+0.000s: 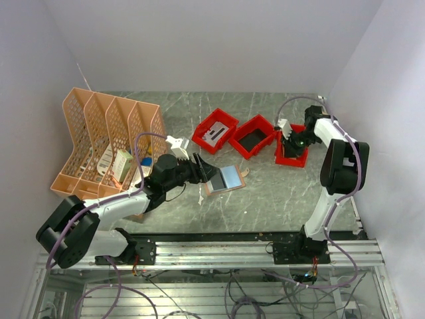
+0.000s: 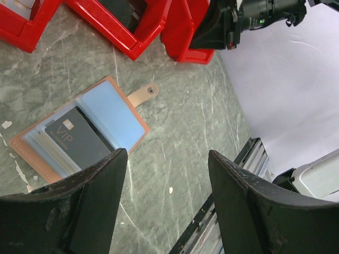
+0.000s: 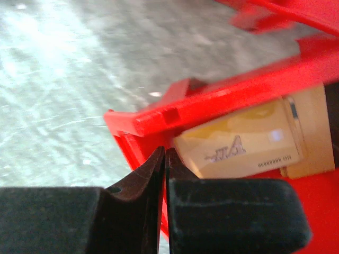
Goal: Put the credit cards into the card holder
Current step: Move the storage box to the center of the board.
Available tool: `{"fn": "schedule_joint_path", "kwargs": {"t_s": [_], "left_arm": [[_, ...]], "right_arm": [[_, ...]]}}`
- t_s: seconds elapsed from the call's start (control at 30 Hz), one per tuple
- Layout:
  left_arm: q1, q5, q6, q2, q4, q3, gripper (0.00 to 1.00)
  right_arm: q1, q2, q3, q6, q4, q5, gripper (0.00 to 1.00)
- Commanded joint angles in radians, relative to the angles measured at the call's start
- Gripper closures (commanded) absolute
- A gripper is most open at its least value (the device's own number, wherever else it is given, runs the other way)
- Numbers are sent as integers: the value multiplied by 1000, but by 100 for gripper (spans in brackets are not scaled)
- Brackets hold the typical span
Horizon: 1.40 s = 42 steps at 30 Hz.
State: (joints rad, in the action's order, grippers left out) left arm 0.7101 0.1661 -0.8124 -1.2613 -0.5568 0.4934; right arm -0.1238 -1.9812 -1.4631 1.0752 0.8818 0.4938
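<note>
Across the top view's middle, the grey table (image 1: 285,199) is carrying a peach file rack (image 1: 99,133) at left and red bins (image 1: 254,136) at upper right. Over the rightmost bin (image 1: 292,159) the right gripper (image 3: 165,154) is hanging with its jaws pressed together on nothing, at the rim. Lower centre, the left gripper (image 2: 167,159) is hovering spread wide and empty above the card holder (image 2: 139,96), which is lying open. A dark card (image 2: 79,138) is sitting in its pockets; the light blue part (image 2: 114,119) is the holder's own inner side. One pale card (image 3: 238,145) is lying in that bin, so the job is looking partly done.
</note>
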Motion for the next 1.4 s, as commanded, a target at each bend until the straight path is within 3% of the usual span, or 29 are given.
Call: {"fn": "schedule_joint_path", "kwargs": {"t_s": [0.0,0.23,0.4,0.67,0.97,1.37], "left_arm": [[-3,16,3,7,-40,4,27],[1,47,-21,-42,-100,17,28],[46,31,-33,-87,-141,45,29],[210,-91,-41,-270,-95,195,32],[306,-91,-123,-587,-109,427,37],[333,-60,-123,-895,3,731,42]], "right_arm": [[47,66,56,61,141,108,96],[124,124,59,-63,159,196,94],[69,111,-45,-140,153,108,88],[45,25,-104,-77,125,-44,55],[34,-85,-153,-94,88,-63,35],[24,-132,-155,-74,124,-29,35]]}}
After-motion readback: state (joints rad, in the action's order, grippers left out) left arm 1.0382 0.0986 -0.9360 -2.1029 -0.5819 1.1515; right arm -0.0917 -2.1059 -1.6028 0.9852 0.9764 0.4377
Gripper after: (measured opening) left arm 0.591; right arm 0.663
